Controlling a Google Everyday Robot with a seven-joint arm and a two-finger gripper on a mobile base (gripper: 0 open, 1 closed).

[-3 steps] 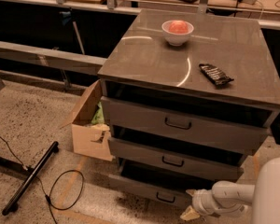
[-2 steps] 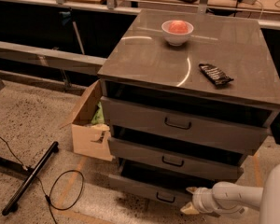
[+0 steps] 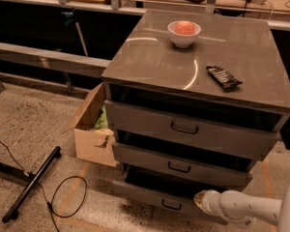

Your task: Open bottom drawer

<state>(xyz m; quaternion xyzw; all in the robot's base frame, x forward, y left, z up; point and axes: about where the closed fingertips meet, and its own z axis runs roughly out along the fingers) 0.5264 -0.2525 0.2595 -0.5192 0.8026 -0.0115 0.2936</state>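
Note:
The grey cabinet (image 3: 150, 62) has three drawers, each pulled out a little. The bottom drawer (image 3: 145, 193) is the lowest one with the slimmest front. Its small black loop handle (image 3: 171, 205) sits at the middle of the front, and a dark gap shows above the front. My gripper (image 3: 199, 198) is at the end of the white arm (image 3: 241, 208) that comes in from the lower right. It sits at the top edge of the bottom drawer's front, just right of the handle and slightly above it.
A white bowl (image 3: 184, 32) holding something red and a black packet (image 3: 223, 76) lie on the cabinet top. An open cardboard box (image 3: 91, 129) stands against the cabinet's left side. A black stand bar (image 3: 31, 183) and a looped cable (image 3: 67, 197) lie on the floor at left.
My gripper has moved in to the top edge of the bottom drawer's front. The drawers look unmoved.

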